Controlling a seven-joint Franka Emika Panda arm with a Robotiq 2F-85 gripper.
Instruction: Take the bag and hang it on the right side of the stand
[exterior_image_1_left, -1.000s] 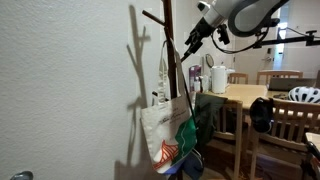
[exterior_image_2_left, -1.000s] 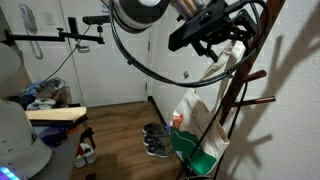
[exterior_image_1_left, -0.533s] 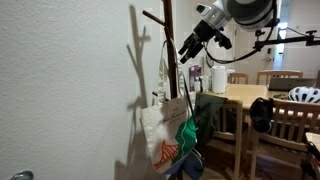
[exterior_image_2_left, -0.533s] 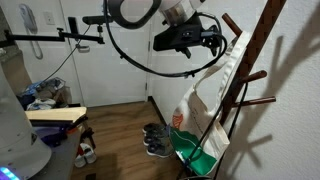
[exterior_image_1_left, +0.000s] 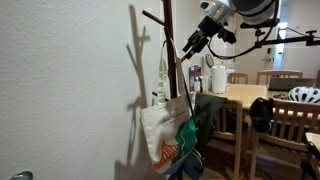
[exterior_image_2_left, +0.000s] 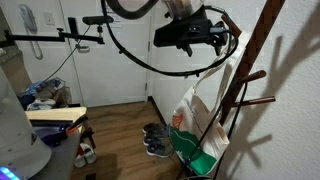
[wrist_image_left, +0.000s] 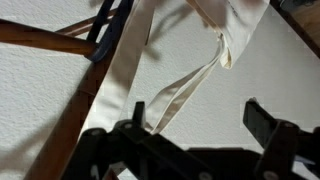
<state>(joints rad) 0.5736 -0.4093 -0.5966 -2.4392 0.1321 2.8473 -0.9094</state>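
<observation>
The tool (wrist_image_left: 196, 112) is spread wide with nothing between its fingers, hovering just beside the top of the cream strap (wrist_image_left: 118, 75) where it loops over a wooden peg (wrist_image_left: 45, 36). In both exterior views the tote bag (exterior_image_1_left: 165, 128) hangs by its straps from high on the coat stand (exterior_image_1_left: 169, 25), its body dangling beside the pole against the white wall (exterior_image_1_left: 70, 90). The hanging step looks complete, with the bag's weight carried by the peg rather than the arm. The next move calls for a straight retreat, keeping the open fingers clear of the loose strap.
</observation>
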